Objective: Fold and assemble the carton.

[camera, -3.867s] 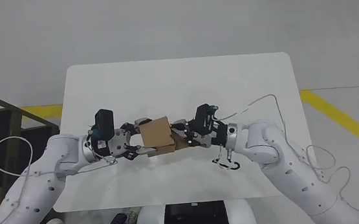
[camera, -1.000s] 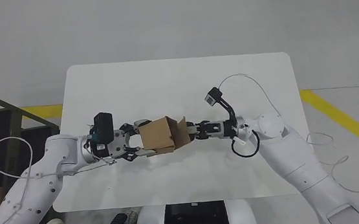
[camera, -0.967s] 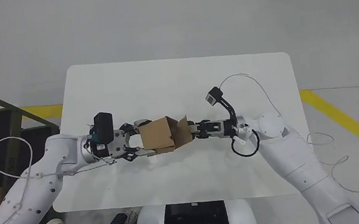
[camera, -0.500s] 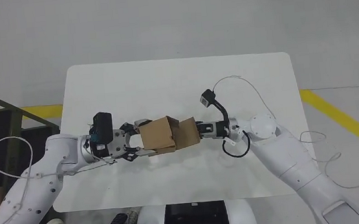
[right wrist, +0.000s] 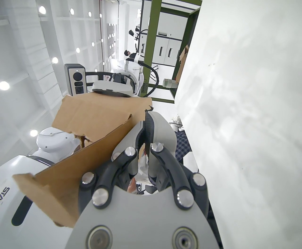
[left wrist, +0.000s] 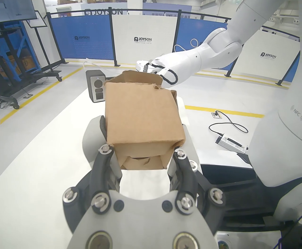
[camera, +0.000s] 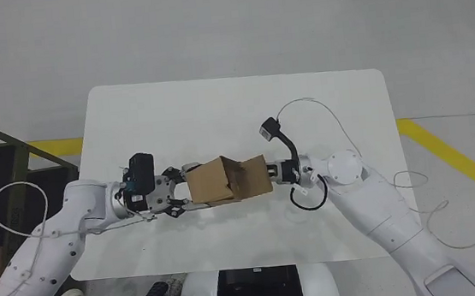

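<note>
The white, round-cornered table (camera: 319, 97) has the carton (camera: 223, 179) high over its middle, not touching it.

I count one brown cardboard carton (camera: 226, 180), one white rectangular tabletop (camera: 216, 107), and two end effectors: left end effector (camera: 182, 192), right end effector (right wrist: 145, 127).

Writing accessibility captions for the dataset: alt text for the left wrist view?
The left gripper clamps the near end of a brown carton over a white table. The right arm has its wrist just behind the carton's ragged far flap.
</note>
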